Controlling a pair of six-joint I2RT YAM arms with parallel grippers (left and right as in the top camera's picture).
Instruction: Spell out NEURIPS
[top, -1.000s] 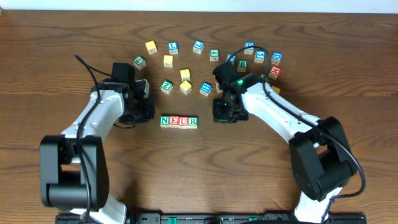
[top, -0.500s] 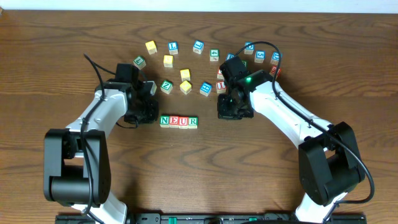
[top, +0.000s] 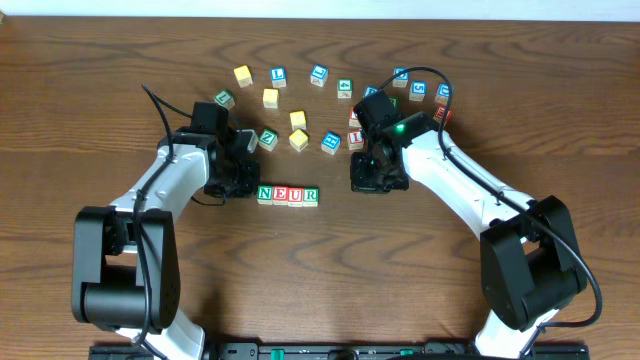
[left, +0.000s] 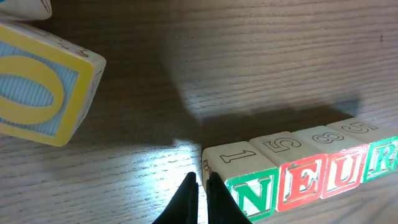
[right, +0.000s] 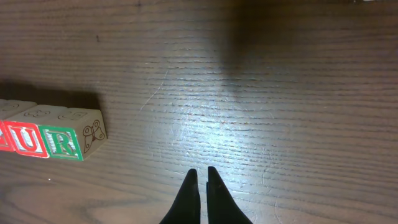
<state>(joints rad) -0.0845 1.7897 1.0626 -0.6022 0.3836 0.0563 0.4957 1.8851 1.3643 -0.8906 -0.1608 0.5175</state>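
Four cubes stand in a row reading N (left: 250, 194), E (left: 302, 184), U (left: 341, 174), R (left: 380, 163), seen in the overhead view as the row (top: 288, 195) at the table's middle. My left gripper (left: 200, 181) (top: 247, 188) is shut and empty, its tips against the left end of the N cube. My right gripper (right: 201, 175) (top: 360, 186) is shut on nothing, low over bare wood a short way right of the R cube (right: 62, 140). The other letter cubes lie in an arc behind; some of their letters are too small to read.
Loose cubes arc across the back: yellow ones (top: 243, 75) (top: 299, 139), blue ones (top: 278, 74) (top: 319, 74), a green one (top: 267, 139), more behind the right arm (top: 444, 92). A large yellow-framed cube (left: 38, 93) fills the upper left of the left wrist view.
My left gripper has slid right, up to the N end of the row. The right arm moved slightly up and right, then held still.
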